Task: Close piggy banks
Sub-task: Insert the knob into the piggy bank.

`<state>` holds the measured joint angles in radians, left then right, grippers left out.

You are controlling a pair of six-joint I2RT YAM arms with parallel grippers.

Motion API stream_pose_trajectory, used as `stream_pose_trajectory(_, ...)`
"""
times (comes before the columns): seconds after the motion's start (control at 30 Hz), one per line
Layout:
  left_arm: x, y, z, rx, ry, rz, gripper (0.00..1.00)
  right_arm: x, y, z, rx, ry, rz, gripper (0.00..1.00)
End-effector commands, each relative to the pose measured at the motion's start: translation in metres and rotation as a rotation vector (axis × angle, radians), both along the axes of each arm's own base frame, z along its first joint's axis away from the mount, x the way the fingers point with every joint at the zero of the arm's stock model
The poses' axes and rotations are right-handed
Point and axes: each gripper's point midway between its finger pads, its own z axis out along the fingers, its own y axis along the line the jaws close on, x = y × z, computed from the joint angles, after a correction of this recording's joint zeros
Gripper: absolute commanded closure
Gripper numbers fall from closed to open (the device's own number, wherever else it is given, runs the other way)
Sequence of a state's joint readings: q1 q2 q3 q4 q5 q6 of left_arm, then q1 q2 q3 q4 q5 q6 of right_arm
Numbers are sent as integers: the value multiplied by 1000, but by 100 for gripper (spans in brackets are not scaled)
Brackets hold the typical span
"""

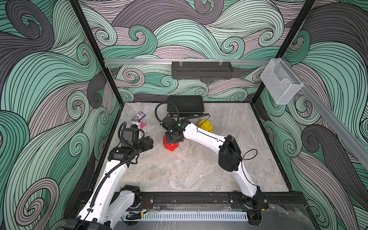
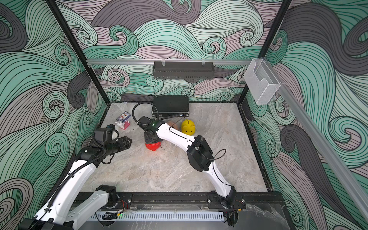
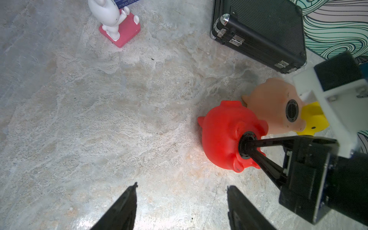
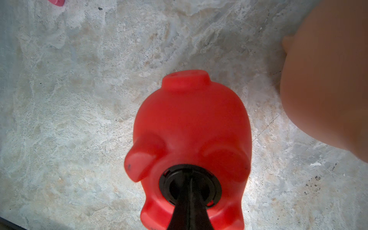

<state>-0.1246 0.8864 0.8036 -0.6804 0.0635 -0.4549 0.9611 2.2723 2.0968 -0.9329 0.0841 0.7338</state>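
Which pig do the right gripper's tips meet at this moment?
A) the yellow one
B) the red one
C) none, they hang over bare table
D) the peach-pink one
B: the right gripper, jaws together, has its tips on the black plug in the belly hole of the red pig.

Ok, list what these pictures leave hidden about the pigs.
- Red pig: whether its black plug is fully seated; the right gripper covers its middle in both wrist views.
- Yellow pig: its belly hole, underneath it in both top views.
- Peach pig: almost all behind the right arm in both top views.
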Motion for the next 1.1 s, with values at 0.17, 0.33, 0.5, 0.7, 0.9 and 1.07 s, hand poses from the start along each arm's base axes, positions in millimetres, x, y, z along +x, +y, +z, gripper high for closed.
stream_pose_trajectory(0.17, -2, 1, 2, 2, 6, -6, 29, 1, -5, -18, -73, 8, -2, 100)
stream_pose_trajectory(0.33, -2, 0, -1, 0, 18, -9, 29, -2, -8, -34, -127, 34, 19, 100)
stream_pose_trajectory(0.5, 2, -8, -3, -43, 31, -20, 26, -3, -18, -40, -175, 32, 26, 100)
stream_pose_trajectory(0.7, 33, -40, -15, -266, 54, -41, 19, -4, -20, -34, -169, 26, 30, 100)
stream_pose_trajectory(0.9, 73, -55, -38, -343, 111, -62, 16, -9, -18, -30, -147, 43, 28, 100)
stream_pose_trajectory(1.07, 95, -67, -58, -374, 161, -120, 15, -11, -18, -29, -140, 56, 26, 100)
